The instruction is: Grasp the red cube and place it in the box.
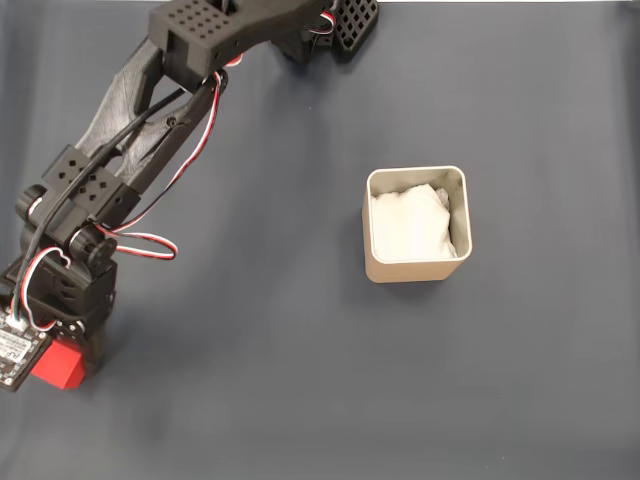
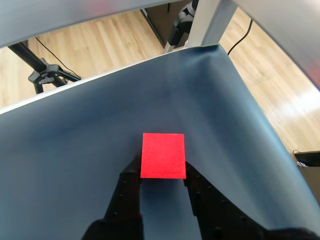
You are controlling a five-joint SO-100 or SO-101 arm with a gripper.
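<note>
**Red cube between the fingers at the mat's edge**

Dark blue-grey matting covers the whole table in the fixed view, and in the wrist view it ends at a pale edge with a light wooden floor beyond it, where a black tripod foot and a grey stand leg show.

In the fixed view the black printed arm reaches from the top of the picture down to the lower left corner, with red, white and black wires looping along it. The small bright red matte cube sits on the mat at that lower left corner, partly covered by the arm's end. In the wrist view the cube lies just ahead of the camera, and the black two-finger gripper has one finger on each side of it. The fingertips meet the cube's near corners, so the gripper appears clamped on it; the cube looks to rest on the mat.

Well apart from the cube, right of centre in the fixed view, stands the beige square box with rounded corners and thin walls, upright, with crumpled white soft padding inside.
</note>
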